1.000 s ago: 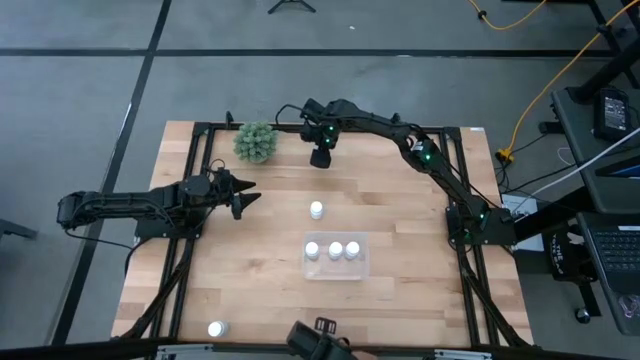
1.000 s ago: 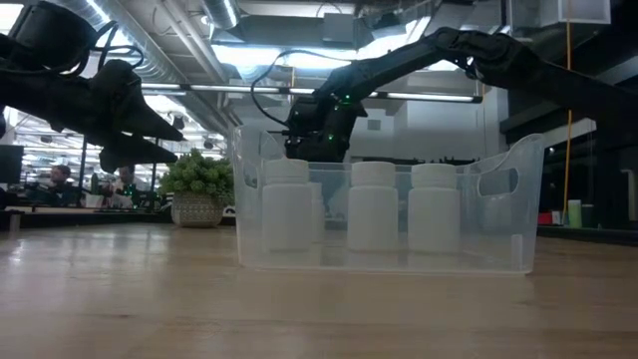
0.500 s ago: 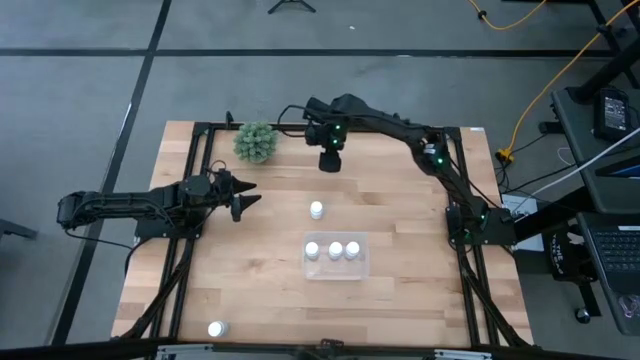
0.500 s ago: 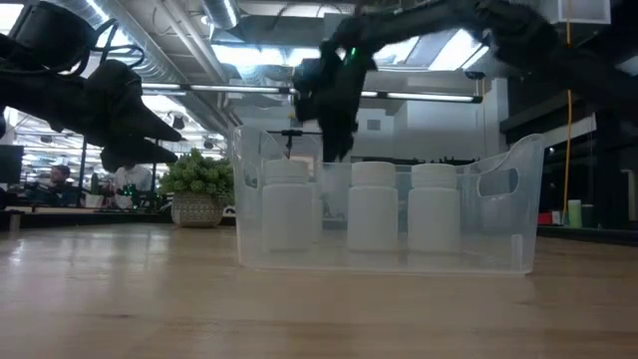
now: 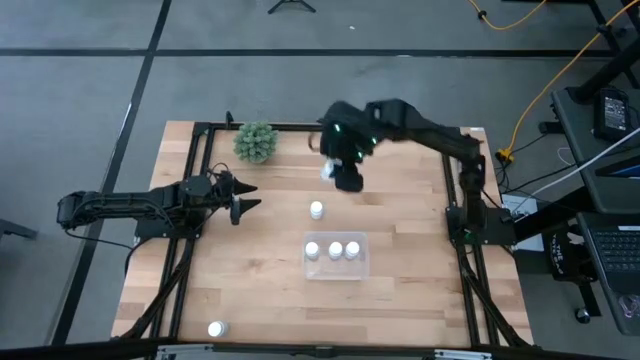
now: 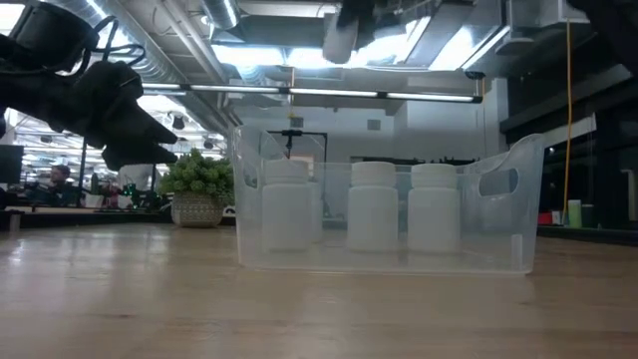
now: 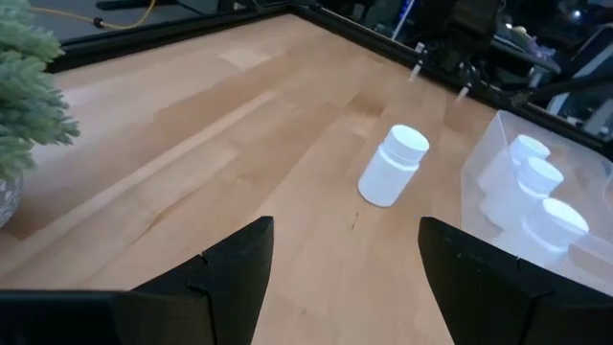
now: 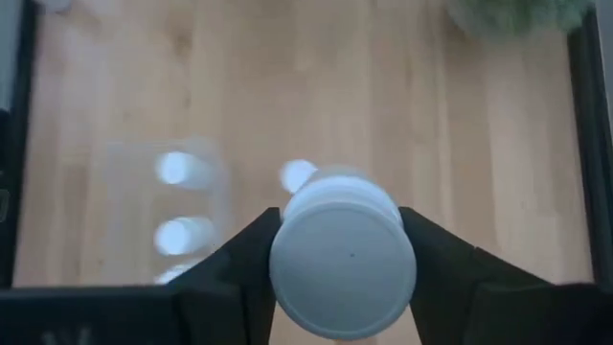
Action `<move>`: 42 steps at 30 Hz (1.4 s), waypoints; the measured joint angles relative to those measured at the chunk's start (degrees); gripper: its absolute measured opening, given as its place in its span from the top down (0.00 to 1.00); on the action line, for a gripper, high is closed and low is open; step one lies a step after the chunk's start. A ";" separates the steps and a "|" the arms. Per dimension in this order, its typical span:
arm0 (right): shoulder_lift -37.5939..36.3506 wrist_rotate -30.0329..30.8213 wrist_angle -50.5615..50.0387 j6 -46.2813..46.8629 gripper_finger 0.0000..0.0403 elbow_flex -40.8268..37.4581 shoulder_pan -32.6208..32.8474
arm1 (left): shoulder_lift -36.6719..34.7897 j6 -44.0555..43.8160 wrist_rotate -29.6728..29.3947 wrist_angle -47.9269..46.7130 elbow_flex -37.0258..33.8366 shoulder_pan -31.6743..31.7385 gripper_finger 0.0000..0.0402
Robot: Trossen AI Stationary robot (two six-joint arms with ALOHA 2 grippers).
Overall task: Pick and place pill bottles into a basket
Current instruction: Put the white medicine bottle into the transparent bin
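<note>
1. The right gripper (image 8: 343, 264) has its fingers (image 8: 239, 259) closed on a bottle (image 8: 343, 251), one finger pressing each side of it.
2. In the right wrist view the cap of the held bottle faces the camera, so its long axis runs along the fingers. In the low view it hangs roughly upright, high over the desk (image 5: 400, 210).
3. In the high view the right gripper (image 5: 345, 172) is above the far middle of the desk, beyond the tray (image 5: 337, 270) and to the right of the plant (image 5: 256, 142).
4. The left gripper (image 5: 240, 196) hovers over the left side of the desk, its fingers (image 7: 230, 273) spread apart with nothing between them.
5. A loose bottle (image 5: 316, 210) stands upright on the desk between the two grippers, just beyond the tray's far edge.
6. Three bottles (image 5: 335, 250) stand upright in a row inside the tray.
7. Another bottle (image 5: 216, 328) sits well apart near the desk's front left edge.
8. Count: six bottles, one tray, one plant.
</note>
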 joint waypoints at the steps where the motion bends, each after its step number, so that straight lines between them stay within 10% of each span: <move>1: -0.81 1.81 0.15 1.23 0.58 0.00 1.88 | -0.01 0.48 0.32 -0.01 0.00 0.00 0.37; 20: -1.48 22.25 2.32 36.02 0.57 -11.15 34.33 | 0.04 2.93 6.18 -0.65 0.02 -0.01 0.37; 42: -0.69 16.16 30.09 44.54 0.57 -48.85 37.04 | 0.03 3.35 6.25 -0.69 0.02 -0.01 0.37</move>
